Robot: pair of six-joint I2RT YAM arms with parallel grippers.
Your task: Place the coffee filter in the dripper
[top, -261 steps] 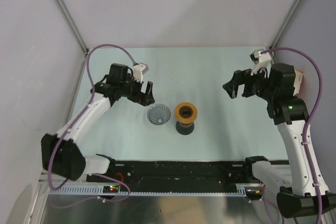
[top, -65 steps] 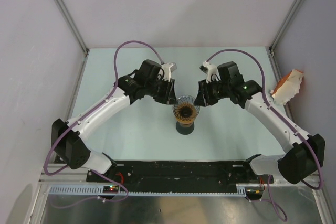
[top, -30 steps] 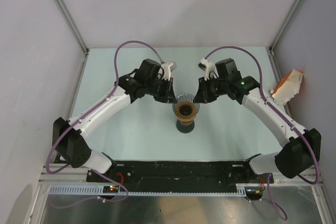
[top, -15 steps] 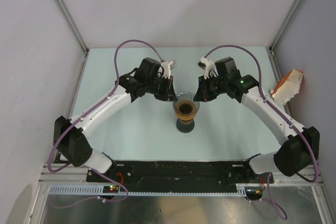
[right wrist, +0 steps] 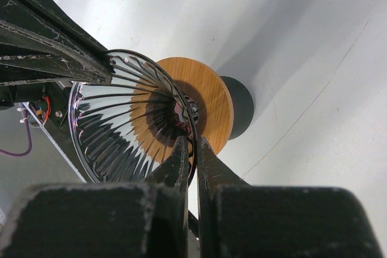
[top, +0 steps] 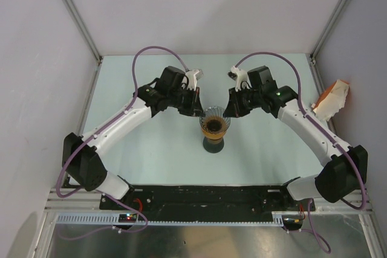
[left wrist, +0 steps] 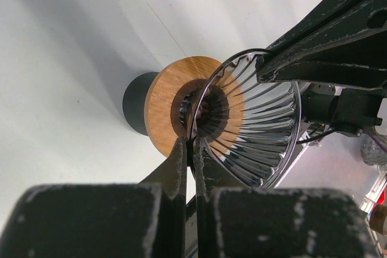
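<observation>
Pale blue-green table [top: 266, 143] runs between plain grey walls, and I take the dripper [top: 214, 113], near the middle of it, as my landmark. Left of the dripper, my left gripper [left wrist: 188, 146] is pinched tight on the far-left part of the filter cone's rim; in the left wrist view the thin dark edge passes between the two fingers. The ribbed, clear cone sits with its narrow end at the dark centre of the orange ring [left wrist: 163, 107], which tops a dark stand [left wrist: 136, 104]. I cannot tell whether the cone rests fully in the ring or hangs just over it. Right of the dripper, my right gripper [right wrist: 192, 146] is clamped on the opposite side of the rim in the same way, so both tools grip the filter and neither has a finger free. Well to the right of the dripper, against the right wall and off the table, is a white piece with an orange edge; it is too small to be sure what it is. By my judgement the groundwork is done: the cone is placed over its stand. The real job is nearly done, as the filter is held at the dripper. Both grippers must seat the filter and let go.
</observation>
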